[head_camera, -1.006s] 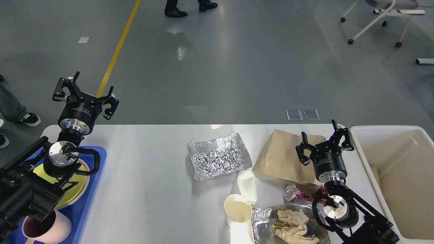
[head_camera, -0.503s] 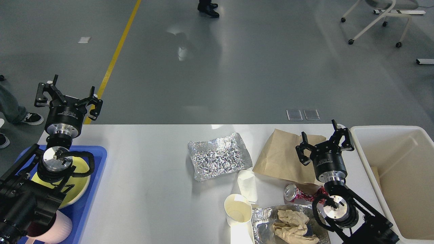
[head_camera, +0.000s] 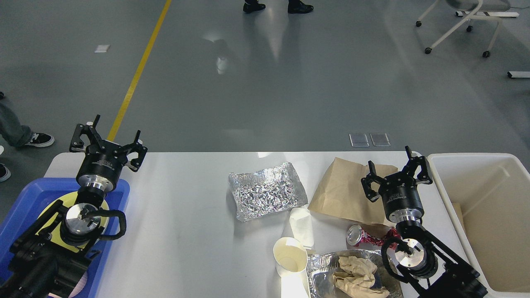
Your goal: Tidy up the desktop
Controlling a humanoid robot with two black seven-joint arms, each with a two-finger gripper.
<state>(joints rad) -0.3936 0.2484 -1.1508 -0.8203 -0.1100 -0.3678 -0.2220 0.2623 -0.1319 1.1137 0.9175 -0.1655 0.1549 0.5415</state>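
The desktop (head_camera: pixel 186 231) spread beneath us. Our left gripper (head_camera: pixel 108 139) hung above its far left edge, jaws apart and empty; our right gripper (head_camera: pixel 395 169) gaped over the brown paper bag (head_camera: pixel 341 192).

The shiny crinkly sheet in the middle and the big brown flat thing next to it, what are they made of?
The shiny sheet looks like aluminium foil: silvery, mirror-bright, and covered in tiny sharp creases that sparkle. The brown thing looks like a paper bag, probably kraft paper: dull tan, no shine, lying flat with soft folds. Both rest on the desktop, which looks smooth, white and slightly glossy; its material is unclear.
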